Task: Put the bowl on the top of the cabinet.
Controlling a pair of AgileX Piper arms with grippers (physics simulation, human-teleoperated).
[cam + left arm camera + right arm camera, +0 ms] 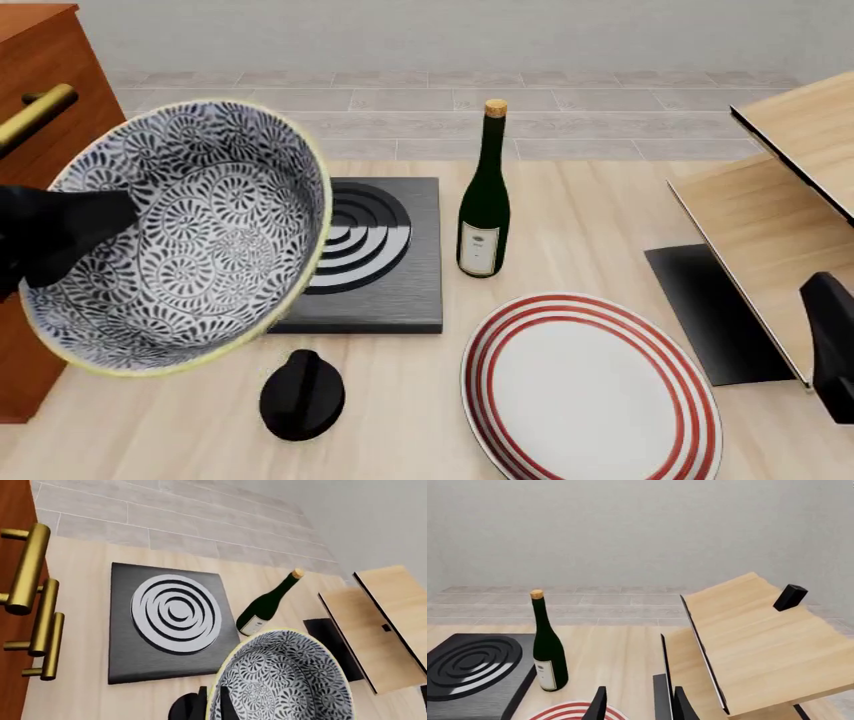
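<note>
The bowl (187, 235), white with a dense dark floral pattern and a pale yellow rim, hangs in the air at the left, tipped so that its inside faces the front camera. My left gripper (67, 235) is shut on its rim, one dark finger lying inside the bowl. The left wrist view shows the bowl (287, 680) with that gripper (212, 700) clamped on the rim. The reddish-brown cabinet (34, 60) with brass bar handles (27, 570) stands just left of the bowl, its top higher than the bowl. My right gripper (640, 707) stands open and holds nothing, at the right edge (827, 345).
A black burner plate (367, 250) with a spiral lies behind the bowl. A green wine bottle (483, 215) stands upright at the middle. In front of the bottle lies a white plate (587, 390) with red rings, with a black knob-like object (302, 395) to its left. A pale-wood shelf unit (787, 200) stands at the right.
</note>
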